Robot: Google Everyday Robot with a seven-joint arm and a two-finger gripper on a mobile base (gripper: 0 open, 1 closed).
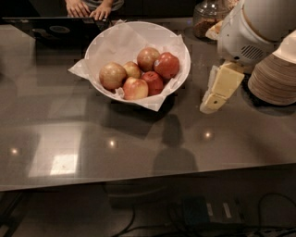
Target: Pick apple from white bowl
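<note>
Dark, glossy grey table (92,139) fills most of the scene, its top mirroring three small ceiling lights and one bright square patch. One white bowl (184,55) stands at the back centre, lined with crumpled white paper whose corners stick out past the rim at left and front. Six apples appear to lie in it, though a small one in the middle is partly hidden by its neighbours. The apple (112,75), yellowish-tan with a streaky red blush, rests at the left of the heap inside the bowl, touching the others. Two deep-red apples (166,65) sit at the right and centre, and a pink-yellow apple (135,88) lies at the front.

One gripper (210,102), cream-coloured, hangs over the table just to the right of the bowl, tilted down and to the left, apart from the rim and from every apple. It holds nothing; whether it is spread or closed cannot be told from this angle. The white arm housing (249,32) rises behind it.

One stack of beige paper plates (273,81) stands at the far right, one glass jar (206,18) behind the bowl. Two hands (88,8) of a person rest by one laptop (55,28) at the top left.
</note>
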